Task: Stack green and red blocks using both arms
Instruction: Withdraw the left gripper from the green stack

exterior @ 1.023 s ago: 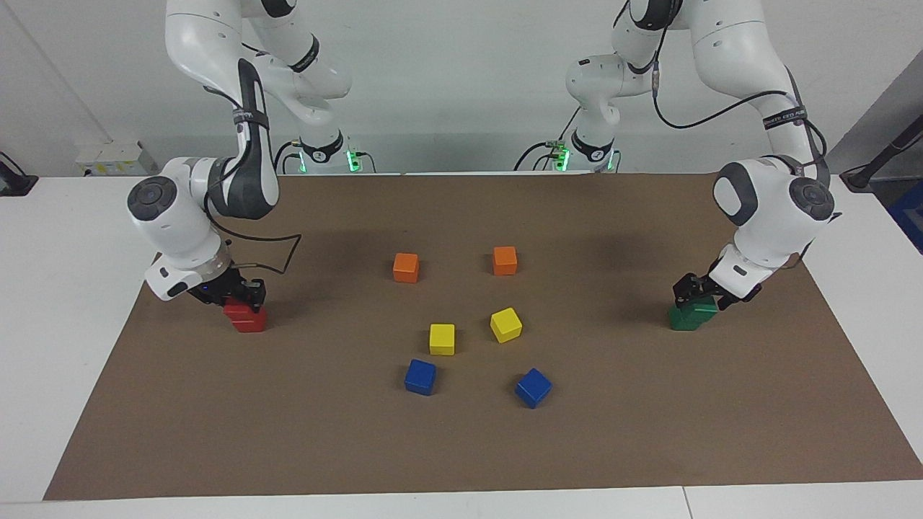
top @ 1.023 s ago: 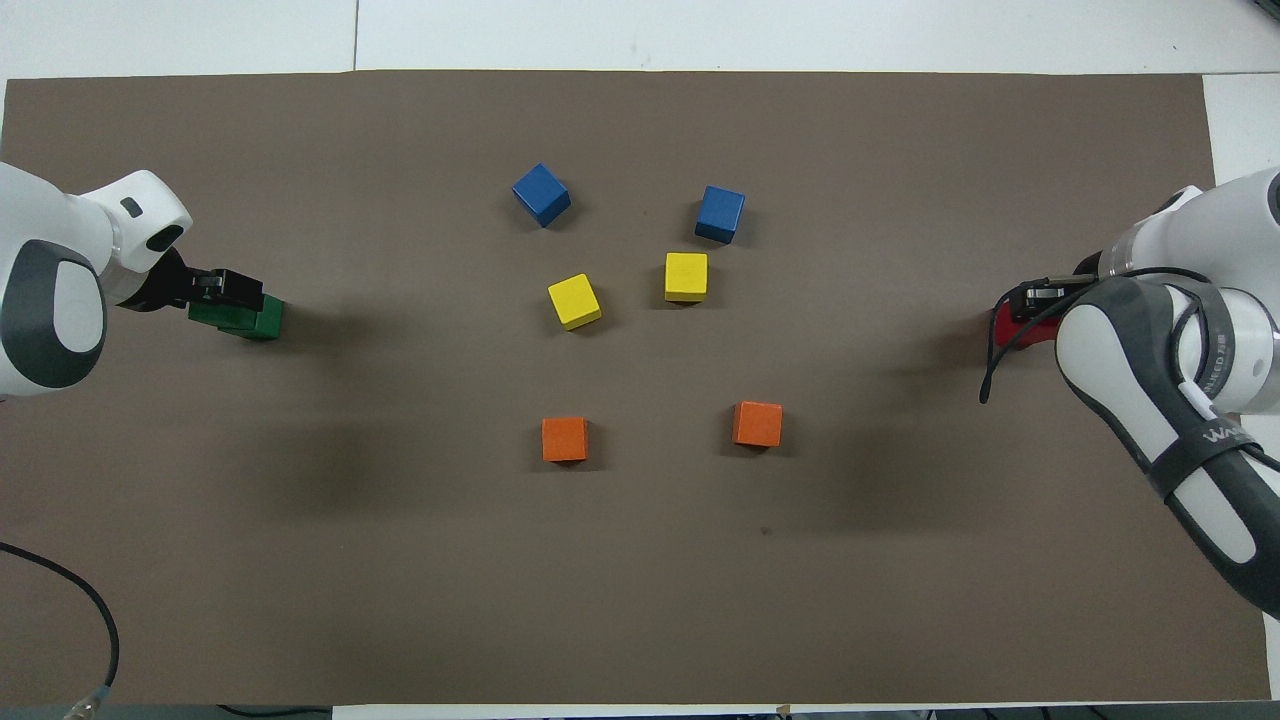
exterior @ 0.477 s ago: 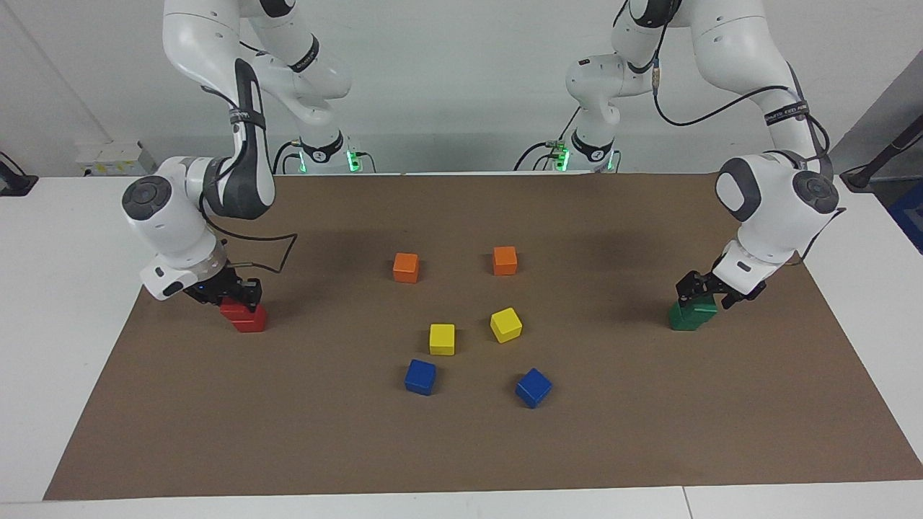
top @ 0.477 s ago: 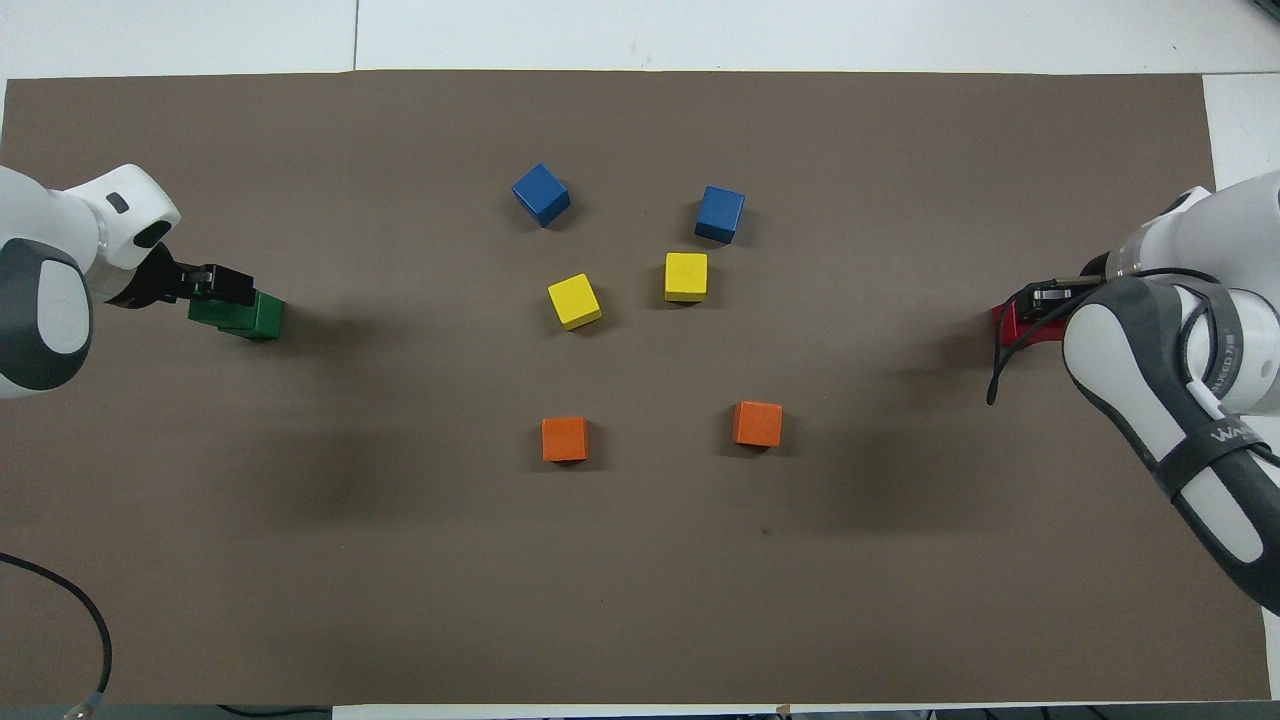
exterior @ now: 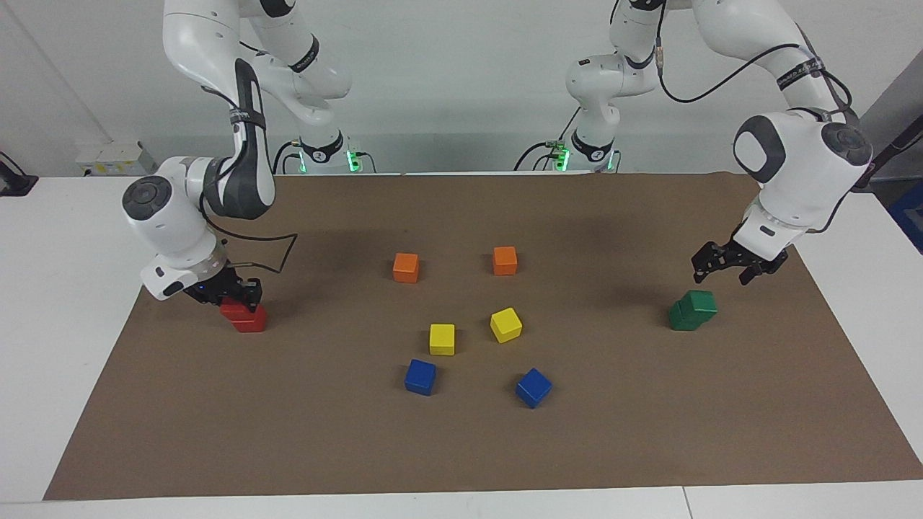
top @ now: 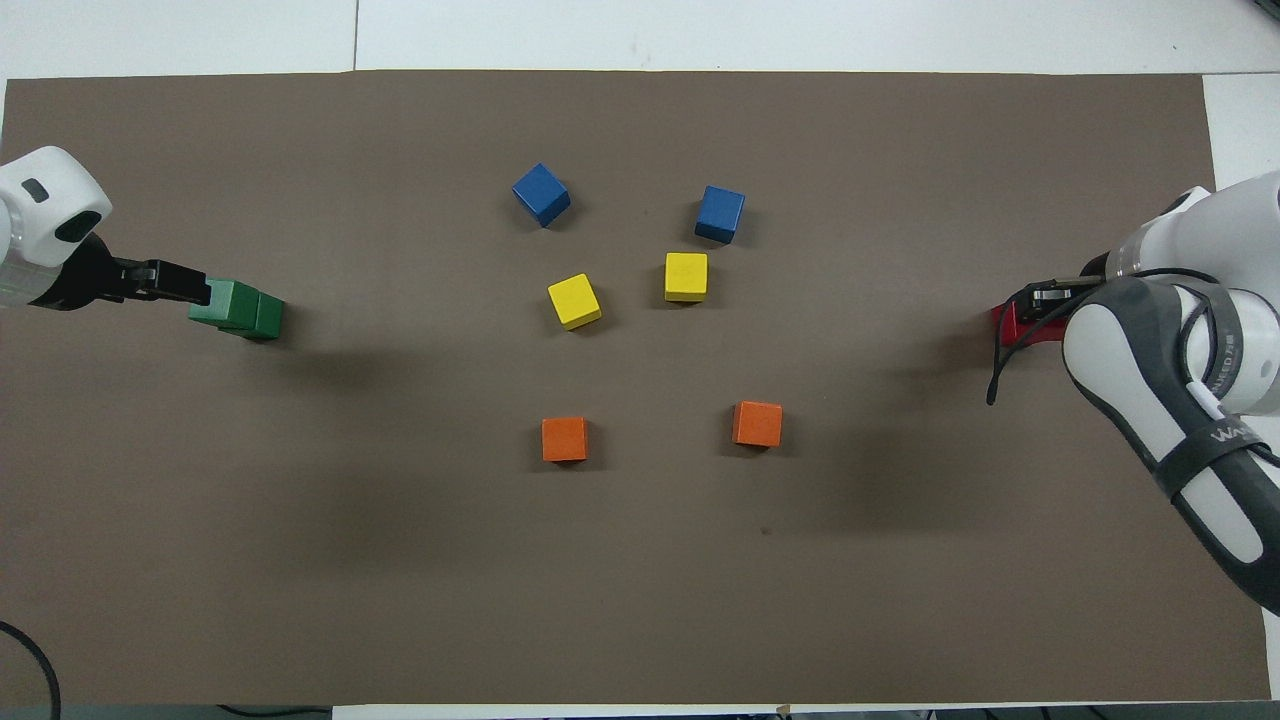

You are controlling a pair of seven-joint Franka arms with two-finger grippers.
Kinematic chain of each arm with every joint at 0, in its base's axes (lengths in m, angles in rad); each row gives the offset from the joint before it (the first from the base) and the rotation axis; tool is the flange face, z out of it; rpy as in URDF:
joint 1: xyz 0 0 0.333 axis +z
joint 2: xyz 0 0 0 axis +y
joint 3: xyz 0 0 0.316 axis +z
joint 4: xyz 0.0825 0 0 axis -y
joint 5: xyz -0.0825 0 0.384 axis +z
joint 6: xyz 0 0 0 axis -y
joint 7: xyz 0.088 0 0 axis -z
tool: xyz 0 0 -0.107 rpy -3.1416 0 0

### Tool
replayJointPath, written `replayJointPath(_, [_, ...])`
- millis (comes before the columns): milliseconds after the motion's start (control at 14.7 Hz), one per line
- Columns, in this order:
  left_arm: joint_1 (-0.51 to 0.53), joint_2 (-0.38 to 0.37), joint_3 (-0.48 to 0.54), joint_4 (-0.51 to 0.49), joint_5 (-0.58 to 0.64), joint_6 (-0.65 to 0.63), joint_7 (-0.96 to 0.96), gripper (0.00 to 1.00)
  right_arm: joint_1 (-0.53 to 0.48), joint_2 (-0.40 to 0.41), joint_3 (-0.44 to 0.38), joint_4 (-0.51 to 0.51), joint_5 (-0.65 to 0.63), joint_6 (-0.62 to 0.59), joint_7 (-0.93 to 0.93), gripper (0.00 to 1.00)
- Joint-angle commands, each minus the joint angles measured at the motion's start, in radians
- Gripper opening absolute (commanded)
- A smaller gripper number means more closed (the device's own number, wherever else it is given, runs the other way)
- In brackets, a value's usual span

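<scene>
Small, light, rigid and glossy, the green stack (exterior: 692,311) at the mat's 3 o'clock sits released under the open left gripper (exterior: 728,263), while the right gripper (exterior: 231,292) clamps the top red block (exterior: 234,309) at 9 o'clock by its flat sides.

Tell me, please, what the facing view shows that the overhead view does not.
Facing view only: the dark green glossy cubes and bright red glossy cubes stand as two-high stacks. The open left gripper hangs clear above the green one, and the right gripper is shut on the upper red cube. Both: a thin black cable by the left arm, the brown paper mat and loose orange cubes, yellow cubes and blue cubes.
</scene>
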Motion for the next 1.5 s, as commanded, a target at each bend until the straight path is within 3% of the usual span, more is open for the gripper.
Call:
replayJointPath(0, [0.008,-0.018,0.001,0.089,-0.006,-0.145,-0.002,1.00,-0.013,-0.026,0.009,-0.034,0.015,0.019,-0.037,0.00])
replayJointPath(341, [0.006,-0.136,0.001,0.112,0.013,-0.312,-0.086,1.00,-0.008,-0.024,0.009,-0.034,0.015,0.022,-0.035,0.00])
replayJointPath(682, [-0.013,-0.159,0.006,0.120,0.022,-0.406,-0.135,1.00,-0.007,-0.023,0.009,-0.032,0.015,0.037,-0.035,0.00])
replayJointPath(750, [-0.024,-0.161,0.006,0.129,0.020,-0.423,-0.151,1.00,-0.002,-0.021,0.009,-0.031,0.015,0.037,-0.029,0.15])
replayJointPath(818, [-0.026,-0.165,0.004,0.163,0.020,-0.456,-0.163,1.00,0.000,-0.021,0.009,-0.031,0.015,0.037,-0.022,0.49])
replayJointPath(886, [-0.042,-0.162,0.004,0.209,0.022,-0.507,-0.177,1.00,0.000,-0.021,0.009,-0.029,0.015,0.037,-0.011,0.67])
replayJointPath(955, [-0.047,-0.153,0.006,0.242,0.022,-0.527,-0.186,1.00,0.000,-0.021,0.009,-0.029,0.015,0.036,-0.008,0.76])
replayJointPath(1091, [-0.068,-0.145,0.004,0.257,0.027,-0.521,-0.221,1.00,0.000,-0.019,0.009,-0.029,0.015,0.037,-0.008,0.89])
replayJointPath(1432, [-0.075,-0.162,0.006,0.243,0.028,-0.516,-0.245,1.00,0.000,-0.019,0.009,-0.028,0.015,0.036,-0.008,0.93])
